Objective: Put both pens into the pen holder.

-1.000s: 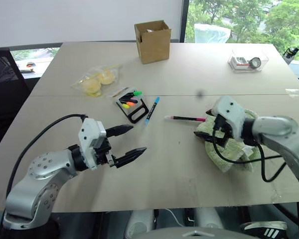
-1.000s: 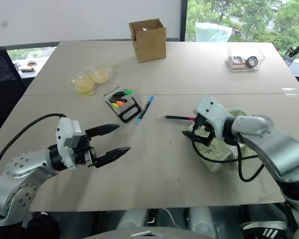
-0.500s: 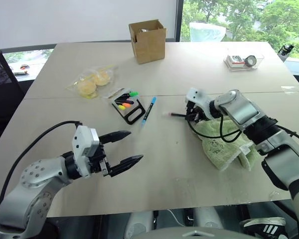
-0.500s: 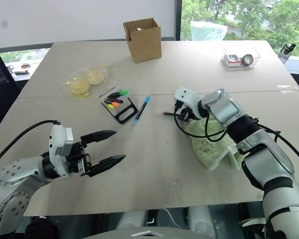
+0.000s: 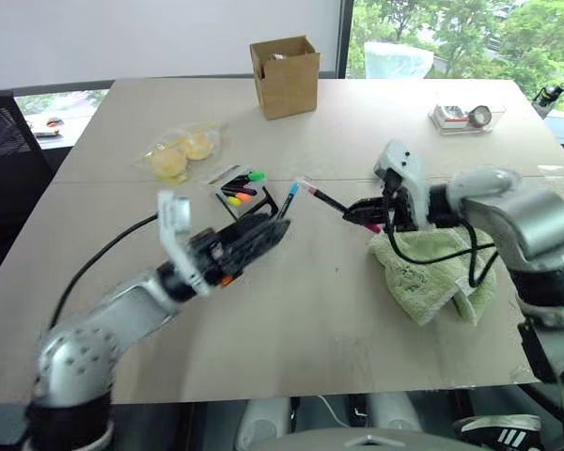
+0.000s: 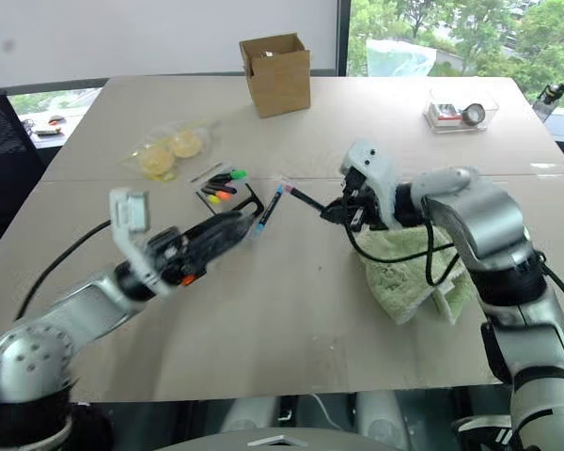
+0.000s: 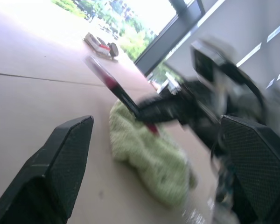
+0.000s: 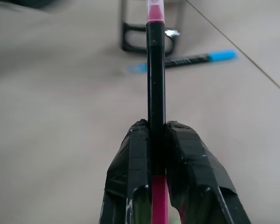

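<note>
Since a second ago my right gripper has lifted the black pen, fingers clamped on it, its free end aimed left at the pen holder; left gripper hovers wide open beside it.

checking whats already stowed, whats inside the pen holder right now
The pen holder has short green, orange and yellow markers at one end; the left gripper partly covers its loop end in my eye views.
</note>
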Available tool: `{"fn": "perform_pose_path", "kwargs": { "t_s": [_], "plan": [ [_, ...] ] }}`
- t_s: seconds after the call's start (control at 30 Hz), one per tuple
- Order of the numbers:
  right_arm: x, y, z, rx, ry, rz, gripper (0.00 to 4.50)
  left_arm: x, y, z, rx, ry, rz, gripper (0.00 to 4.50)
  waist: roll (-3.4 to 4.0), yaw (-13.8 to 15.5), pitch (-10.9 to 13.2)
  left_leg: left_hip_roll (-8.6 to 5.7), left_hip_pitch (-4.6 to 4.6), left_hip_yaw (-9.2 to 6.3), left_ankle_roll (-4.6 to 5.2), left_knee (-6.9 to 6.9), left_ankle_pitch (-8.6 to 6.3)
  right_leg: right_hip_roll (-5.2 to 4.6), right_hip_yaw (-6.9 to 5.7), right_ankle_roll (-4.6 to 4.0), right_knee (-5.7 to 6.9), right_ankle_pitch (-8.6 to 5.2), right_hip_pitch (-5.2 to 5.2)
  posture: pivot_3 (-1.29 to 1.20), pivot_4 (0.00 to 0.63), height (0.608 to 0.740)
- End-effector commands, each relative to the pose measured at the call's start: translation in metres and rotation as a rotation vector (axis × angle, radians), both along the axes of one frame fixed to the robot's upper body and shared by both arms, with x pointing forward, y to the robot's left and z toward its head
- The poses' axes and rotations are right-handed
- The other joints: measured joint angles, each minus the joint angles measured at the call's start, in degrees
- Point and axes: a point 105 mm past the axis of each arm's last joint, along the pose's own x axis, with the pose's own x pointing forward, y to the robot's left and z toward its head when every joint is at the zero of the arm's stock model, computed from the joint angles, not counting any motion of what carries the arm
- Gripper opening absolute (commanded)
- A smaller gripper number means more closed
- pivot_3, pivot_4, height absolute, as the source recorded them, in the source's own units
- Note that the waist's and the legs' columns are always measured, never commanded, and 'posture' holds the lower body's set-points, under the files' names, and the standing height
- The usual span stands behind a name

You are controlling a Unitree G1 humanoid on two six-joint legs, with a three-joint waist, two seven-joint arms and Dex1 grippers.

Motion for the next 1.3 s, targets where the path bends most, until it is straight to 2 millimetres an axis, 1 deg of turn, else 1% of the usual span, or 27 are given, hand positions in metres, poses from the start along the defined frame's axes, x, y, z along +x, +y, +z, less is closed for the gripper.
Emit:
{"fn": "perform_pose_path", "kwargs": {
  "t_s": [0.03,0.07,0.17,0.2,0.3,0.33,0.43,0.47,0.5,0.53,0.57,0.6,0.67,0.7,0.73,0.77,0.8,0.83,0.87,0.9,0.97,1.07,1.13,1.17,1.23,1.3],
  "plan": [
    [-0.026,0.01,0.017,0.045,-0.073,0.015,0.0,0.015,-0.013,0.012,-0.114,0.07,0.0,3.97,-0.01,0.0,0.0,-0.02,0.0,0.01,0.0,0.01,0.0,0.04,-0.01,0.0,0.01,0.0,0.01,0.0,0.15,0.74],
    [-0.027,0.012,0.018,0.052,-0.076,0.002,0.0,0.016,-0.018,0.013,-0.118,0.078,-0.02,3.65,-0.01,-0.1,0.0,-0.06,0.02,0.03,0.0,0.02,0.01,0.05,-0.04,0.0,0.01,0.01,0.01,0.0,0.15,0.74],
    [-0.029,0.017,0.02,0.078,-0.076,-0.024,0.0,0.018,-0.032,0.014,-0.116,0.086,-0.071,2.11,-0.02,-0.2,0.0,-0.16,0.17,0.16,0.0,0.03,0.02,0.11,-0.02,-0.01,-0.01,0.0,0.13,0.0,0.15,0.74],
    [-0.03,0.018,0.02,0.082,-0.078,-0.029,0.0,0.019,-0.034,0.015,-0.126,0.09,-0.081,1.72,-0.02,-0.1,0.0,-0.2,0.18,0.16,0.0,0.04,0.03,0.14,-0.01,-0.02,-0.01,0.0,0.14,0.0,0.15,0.74],
    [-0.031,0.021,0.021,0.109,-0.075,-0.052,0.0,0.019,-0.037,0.019,-0.122,0.081,-0.103,0.19,-0.02,0.0,0.0,-0.23,0.17,0.13,-0.15,0.06,0.12,0.23,0.02,-0.02,-0.01,-0.01,0.14,0.0,0.15,0.74],
    [-0.03,0.022,0.022,0.12,-0.077,-0.06,0.0,0.02,-0.036,0.02,-0.118,0.078,-0.104,0.03,-0.02,0.0,0.0,-0.23,0.17,0.12,-0.16,0.06,0.12,0.27,0.02,-0.02,-0.02,-0.01,0.14,0.0,0.15,0.74],
    [-0.03,0.024,0.025,0.161,-0.086,-0.071,0.0,0.019,-0.033,0.025,-0.09,0.042,-0.099,0.02,-0.02,-0.1,0.0,-0.22,0.17,0.12,-0.2,0.04,0.14,0.3,0.03,-0.02,-0.02,-0.01,0.14,0.0,0.15,0.74],
    [-0.027,0.024,0.029,0.197,-0.106,-0.093,0.0,0.018,-0.03,0.028,-0.064,0.014,-0.091,0.02,-0.02,-0.1,0.0,-0.22,0.17,0.12,-0.2,0.04,0.15,0.31,0.02,-0.02,-0.01,-0.01,0.14,0.0,0.15,0.74],
    [-0.027,0.024,0.032,0.223,-0.122,-0.091,1.0,0.018,-0.028,0.031,-0.033,-0.019,-0.077,0.02,-0.02,-0.1,0.0,-0.22,0.17,0.12,-0.22,0.02,0.15,0.32,0.02,-0.02,-0.01,-0.01,0.13,0.0,0.15,0.74],
    [-0.03,0.023,0.034,0.236,-0.129,-0.078,1.39,0.018,-0.024,0.035,0.005,-0.06,-0.056,0.02,-0.01,0.0,0.0,-0.22,0.17,0.12,-0.22,0.02,0.15,0.33,0.02,-0.02,-0.02,-0.01,0.13,0.0,0.15,0.74],
    [-0.034,0.018,0.033,0.232,-0.138,-0.07,1.91,0.019,-0.019,0.041,0.081,-0.135,-0.013,0.02,-0.02,0.0,0.0,-0.22,0.16,0.13,-0.22,0.01,0.15,0.32,0.03,-0.01,-0.03,-0.02,0.13,0.0,0.15,0.74],
    [-0.037,0.011,0.033,0.222,-0.153,-0.065,2.32,0.02,-0.014,0.05,0.181,-0.24,0.042,0.02,-0.04,0.1,0.0,-0.23,0.14,0.13,-0.22,0.01,0.16,0.33,0.02,-0.01,-0.06,-0.02,0.13,0.0,0.15,0.74],
    [-0.041,0.001,0.034,0.213,-0.18,-0.061,3.29,0.019,-0.007,0.064,0.315,-0.386,0.11,0.02,-0.03,0.2,0.0,-0.26,0.1,0.11,-0.23,-0.01,0.16,0.33,-0.03,-0.01,-0.13,-0.03,0.14,0.0,0.15,0.74],
    [-0.044,-0.008,0.038,0.214,-0.219,-0.058,3.74,0.012,-0.009,0.078,0.395,-0.514,0.123,0.02,-0.04,0.2,0.0,-0.27,0.1,0.14,-0.24,-0.01,0.16,0.32,0.0,-0.02,-0.14,-0.03,0.13,0.0,0.15,0.74],
    [-0.046,-0.015,0.043,0.208,-0.268,-0.059,4.18,0.006,-0.01,0.088,0.449,-0.603,0.134,0.02,-0.05,0.2,0.0,-0.27,0.11,0.19,-0.24,-0.01,0.16,0.32,0.04,-0.02,-0.18,-0.04,0.14,0.0,0.15,0.74],
    [-0.048,-0.02,0.046,0.207,-0.31,-0.058,4.43,0.0,-0.01,0.094,0.515,-0.684,0.142,0.02,-0.07,0.2,0.1,-0.28,0.08,0.19,-0.24,-0.01,0.16,0.31,0.04,-0.04,-0.21,-0.05,0.14,0.0,0.15,0.74],
    [-0.054,-0.023,0.05,0.26,-0.308,-0.032,4.43,-0.007,-0.013,0.095,0.64,-0.806,0.138,0.02,-0.12,0.2,0.1,-0.27,0.04,0.19,-0.23,-0.02,0.15,0.31,0.05,-0.06,-0.25,-0.08,0.13,0.0,0.15,0.74],
    [-0.058,-0.025,0.052,0.302,-0.301,-0.012,4.43,-0.011,-0.015,0.093,0.726,-0.882,0.128,0.02,-0.15,0.1,0.1,-0.26,0.08,0.22,-0.25,-0.07,0.15,0.33,0.07,-0.05,-0.33,-0.08,0.14,0.0,0.15,0.74],
    [-0.061,-0.027,0.052,0.303,-0.324,0.006,4.43,-0.011,-0.014,0.089,0.835,-0.952,0.133,0.02,-0.06,0.0,0.1,-0.25,0.1,0.22,-0.25,-0.1,0.15,0.34,0.06,-0.03,-0.33,-0.08,0.15,0.0,0.15,0.74],
    [-0.063,-0.028,0.052,0.304,-0.33,0.013,4.43,-0.012,-0.014,0.087,0.912,-1.021,0.127,0.02,0.01,0.0,0.1,-0.25,0.2,0.34,-0.26,-0.15,0.15,0.34,0.18,-0.01,-0.32,-0.08,0.15,0.0,0.15,0.74],
    [-0.062,-0.029,0.051,0.302,-0.34,0.012,4.43,-0.01,-0.011,0.085,0.994,-1.102,0.127,0.02,0.05,-0.1,0.1,-0.22,0.23,0.35,-0.24,-0.21,0.14,0.38,0.2,-0.02,-0.31,-0.11,0.14,0.0,0.15,0.74],
    [-0.059,-0.029,0.051,0.299,-0.35,0.003,4.43,-0.001,-0.005,0.075,1.108,-1.152,0.14,0.02,0.04,0.1,0.2,-0.09,0.21,0.28,-0.08,-0.16,0.05,0.42,0.12,-0.15,-0.26,-0.18,0.12,0.0,0.15,0.74],
    [-0.058,-0.028,0.05,0.299,-0.357,-0.002,4.43,0.01,0.005,0.065,1.23,-1.172,0.165,0.02,0.03,0.1,0.2,0.0,0.21,0.3,-0.05,-0.12,0.04,0.41,0.12,-0.17,-0.23,-0.2,0.12,0.0,0.15,0.74],
    [-0.057,-0.027,0.05,0.297,-0.361,-0.004,4.43,0.015,0.01,0.062,1.262,-1.173,0.183,0.02,0.04,0.1,0.2,-0.01,0.21,0.31,-0.05,-0.11,0.04,0.41,0.13,-0.17,-0.24,-0.2,0.13,0.0,0.15,0.74],
    [-0.057,-0.026,0.05,0.292,-0.365,-0.006,4.43,0.024,0.015,0.059,1.288,-1.173,0.216,0.02,0.01,0.1,0.2,-0.01,0.21,0.31,-0.04,-0.11,0.03,0.41,0.14,-0.17,-0.23,-0.2,0.13,0.0,0.15,0.74],
    [-0.057,-0.024,0.05,0.292,-0.371,-0.005,4.43,0.03,0.019,0.052,1.302,-1.148,0.215,0.02,0.0,0.2,0.2,0.01,0.19,0.29,-0.04,-0.11,0.03,0.4,0.12,-0.14,-0.23,-0.18,0.12,0.0,0.15,0.74]
  ]
}}
